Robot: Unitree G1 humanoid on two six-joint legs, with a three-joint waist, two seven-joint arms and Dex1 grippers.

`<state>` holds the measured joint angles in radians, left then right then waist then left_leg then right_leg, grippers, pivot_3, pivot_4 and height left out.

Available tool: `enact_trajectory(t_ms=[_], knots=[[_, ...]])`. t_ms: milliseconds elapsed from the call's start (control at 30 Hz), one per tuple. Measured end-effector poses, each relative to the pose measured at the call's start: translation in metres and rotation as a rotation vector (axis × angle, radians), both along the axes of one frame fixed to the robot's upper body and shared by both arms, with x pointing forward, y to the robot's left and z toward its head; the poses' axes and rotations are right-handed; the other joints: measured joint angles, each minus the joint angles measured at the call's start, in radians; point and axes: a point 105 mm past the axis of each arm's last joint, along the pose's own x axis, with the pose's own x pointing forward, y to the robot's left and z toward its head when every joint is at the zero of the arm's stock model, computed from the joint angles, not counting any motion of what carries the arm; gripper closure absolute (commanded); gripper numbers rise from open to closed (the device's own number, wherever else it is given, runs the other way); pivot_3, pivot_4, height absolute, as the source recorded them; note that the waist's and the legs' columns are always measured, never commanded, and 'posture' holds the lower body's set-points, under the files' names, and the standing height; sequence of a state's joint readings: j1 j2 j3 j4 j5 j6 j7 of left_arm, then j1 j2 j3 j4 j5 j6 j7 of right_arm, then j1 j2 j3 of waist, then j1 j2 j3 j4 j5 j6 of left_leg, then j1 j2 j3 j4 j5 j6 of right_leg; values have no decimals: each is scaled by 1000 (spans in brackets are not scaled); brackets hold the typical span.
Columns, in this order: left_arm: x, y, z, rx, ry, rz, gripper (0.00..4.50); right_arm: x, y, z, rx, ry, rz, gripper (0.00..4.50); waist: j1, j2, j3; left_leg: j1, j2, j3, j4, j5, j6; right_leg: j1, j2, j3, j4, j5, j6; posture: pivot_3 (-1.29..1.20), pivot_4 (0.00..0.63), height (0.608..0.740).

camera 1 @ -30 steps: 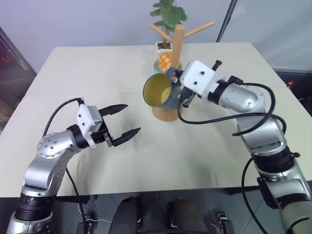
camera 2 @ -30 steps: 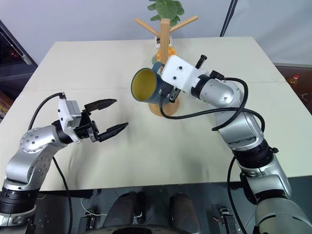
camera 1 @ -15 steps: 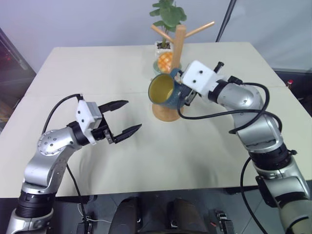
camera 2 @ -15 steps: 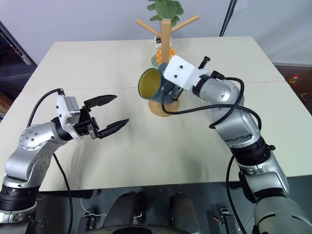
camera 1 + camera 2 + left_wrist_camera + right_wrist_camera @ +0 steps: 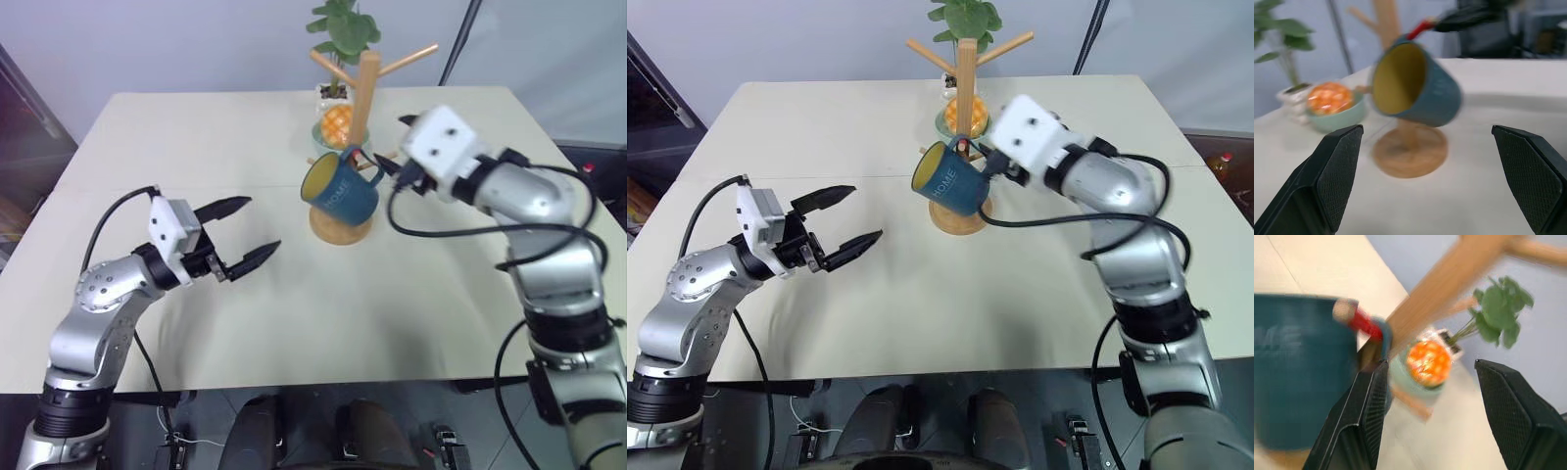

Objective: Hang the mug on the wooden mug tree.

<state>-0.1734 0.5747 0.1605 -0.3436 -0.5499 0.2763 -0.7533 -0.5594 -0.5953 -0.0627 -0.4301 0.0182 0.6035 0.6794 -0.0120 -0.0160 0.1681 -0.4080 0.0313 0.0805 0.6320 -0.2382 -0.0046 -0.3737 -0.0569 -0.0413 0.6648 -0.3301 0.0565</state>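
Cream tabletop (image 5: 176, 137) carries the light wooden mug tree (image 5: 966, 108) near its far edge, with the dark teal-blue mug with yellow interior (image 5: 950, 182) tilted on a low red-tipped peg by its handle. Stiff, glazed, likely slick and chippable; the handle is the surest hold. Right gripper (image 5: 990, 162), clamped on the mug a second ago, now stands spread just beside it. Left gripper (image 5: 243, 233) hovers spread, well apart.

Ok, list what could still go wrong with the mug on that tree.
The mug hangs tilted on a low peg of the wooden mug tree, handle near the peg's red tip, so it may slip off. The right gripper, jaws open, is close beside the handle and could knock it when withdrawing. A fall would hit the table.
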Motion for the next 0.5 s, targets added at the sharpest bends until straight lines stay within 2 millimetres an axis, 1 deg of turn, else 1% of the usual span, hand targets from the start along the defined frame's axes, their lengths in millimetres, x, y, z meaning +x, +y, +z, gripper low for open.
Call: enact_trajectory(t_ms=[133, 167, 200, 267, 333, 400, 500], knots=[[13, 27, -19, -103, 80, 192, 0, -12, -35, -35, 297, 133, -29, 1619, -5, 0, 0, 1, 0, 0, 0, 0, 0, 0, 0, 0, 1, 0, 0, 0, 150, 740], [16, 34, -25, -125, 97, 247, 0, -15, -43, -45, 356, 157, -45, 1619, -4, 0, 0, 2, 0, 0, 0, 0, 0, 0, 0, 0, 1, 0, 0, 0, 150, 740], [19, 43, -33, -143, 118, 314, 0, -17, -50, -61, 410, 194, -68, 1619, -4, 0, 0, 2, 0, 0, 0, 0, 0, 1, 0, 0, 1, 0, 0, 0, 150, 740], [22, 58, -46, -155, 150, 418, 0, -20, -58, -90, 453, 258, -109, 1619, -5, 0, 0, 2, 0, 0, 0, 0, 0, 0, 0, 0, 1, 0, 0, 0, 150, 740], [23, 70, -62, -147, 187, 508, 0, -21, -61, -113, 490, 294, -138, 1619, -6, 0, 0, 2, 0, 1, 0, 0, 0, 0, 0, 1, 2, 0, 0, 0, 150, 740], [22, 77, -73, -138, 207, 568, 0, -20, -58, -121, 501, 288, -132, 1619, -7, 0, 0, 2, 0, 1, 0, 0, 0, 0, 0, 1, 2, 0, 0, 0, 150, 740], [19, 86, -81, -127, 209, 627, 0, -19, -53, -122, 508, 262, -112, 1619, -4, 0, 0, 2, 0, 1, 0, 0, 0, 0, 0, 1, 2, 0, 0, 0, 150, 740]])
